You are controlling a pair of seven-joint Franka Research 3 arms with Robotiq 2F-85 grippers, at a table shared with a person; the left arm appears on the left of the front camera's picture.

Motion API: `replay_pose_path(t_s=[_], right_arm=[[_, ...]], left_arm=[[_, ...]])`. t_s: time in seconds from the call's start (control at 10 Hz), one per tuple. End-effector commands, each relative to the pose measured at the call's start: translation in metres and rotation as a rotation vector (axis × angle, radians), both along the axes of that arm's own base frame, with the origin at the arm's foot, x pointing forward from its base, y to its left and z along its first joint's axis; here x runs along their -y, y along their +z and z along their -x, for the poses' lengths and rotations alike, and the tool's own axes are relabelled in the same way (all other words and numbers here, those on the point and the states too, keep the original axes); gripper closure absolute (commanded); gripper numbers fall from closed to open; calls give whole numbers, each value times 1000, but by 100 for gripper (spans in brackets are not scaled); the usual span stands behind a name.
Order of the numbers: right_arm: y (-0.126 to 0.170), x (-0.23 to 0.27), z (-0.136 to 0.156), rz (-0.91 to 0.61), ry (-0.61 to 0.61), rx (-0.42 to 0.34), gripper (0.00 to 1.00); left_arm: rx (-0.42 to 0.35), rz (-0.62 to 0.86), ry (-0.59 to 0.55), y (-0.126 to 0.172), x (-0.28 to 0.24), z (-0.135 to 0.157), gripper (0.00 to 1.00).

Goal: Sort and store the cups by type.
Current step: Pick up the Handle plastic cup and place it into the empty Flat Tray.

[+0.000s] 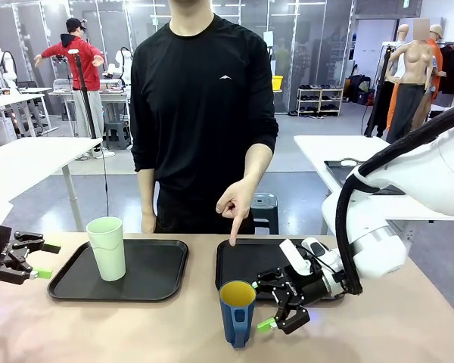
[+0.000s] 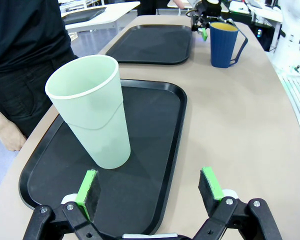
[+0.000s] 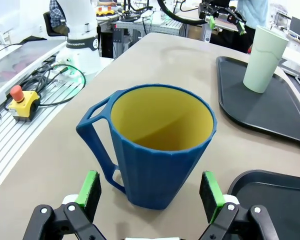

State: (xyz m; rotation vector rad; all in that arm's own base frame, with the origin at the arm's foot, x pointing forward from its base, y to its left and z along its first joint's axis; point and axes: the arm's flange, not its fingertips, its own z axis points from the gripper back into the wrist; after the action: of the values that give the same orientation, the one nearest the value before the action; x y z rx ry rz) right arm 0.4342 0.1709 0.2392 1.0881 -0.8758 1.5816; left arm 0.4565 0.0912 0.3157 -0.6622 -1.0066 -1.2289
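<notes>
The pale mint tumbler (image 1: 107, 248) stands upright on the left black tray (image 1: 155, 281). My left gripper (image 1: 47, 260) hangs open at the table's left edge, apart from it. In the left wrist view the tumbler (image 2: 92, 115) is just beyond my open left gripper (image 2: 150, 187). The dark blue mug (image 1: 237, 312), yellow inside, stands on the bare table in front of the right black tray (image 1: 250, 261). My right gripper (image 1: 271, 301) is open just to the mug's right. In the right wrist view the mug (image 3: 160, 145) stands between the spread fingers (image 3: 90, 185), handle on the left, untouched.
A person stands at the far side, one hand (image 1: 236, 208) pointing a finger down at the right tray. In the right wrist view a robot base (image 3: 82, 30), cables and a yellow emergency-stop box (image 3: 21, 100) sit beyond the table's edge. Bare tabletop lies between the trays.
</notes>
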Motion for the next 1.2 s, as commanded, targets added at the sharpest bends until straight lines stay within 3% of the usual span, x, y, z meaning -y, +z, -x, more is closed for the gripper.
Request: replay_pose_path(t_s=[0.0, 1.1], right_arm=[[-6, -10, -6, -46, 9, 18, 0], [-16, -36, -9, -103, 52, 7, 0]], left_arm=[[9, 12, -14, 0, -2, -3, 0], [9, 12, -14, 0, -2, -3, 0]])
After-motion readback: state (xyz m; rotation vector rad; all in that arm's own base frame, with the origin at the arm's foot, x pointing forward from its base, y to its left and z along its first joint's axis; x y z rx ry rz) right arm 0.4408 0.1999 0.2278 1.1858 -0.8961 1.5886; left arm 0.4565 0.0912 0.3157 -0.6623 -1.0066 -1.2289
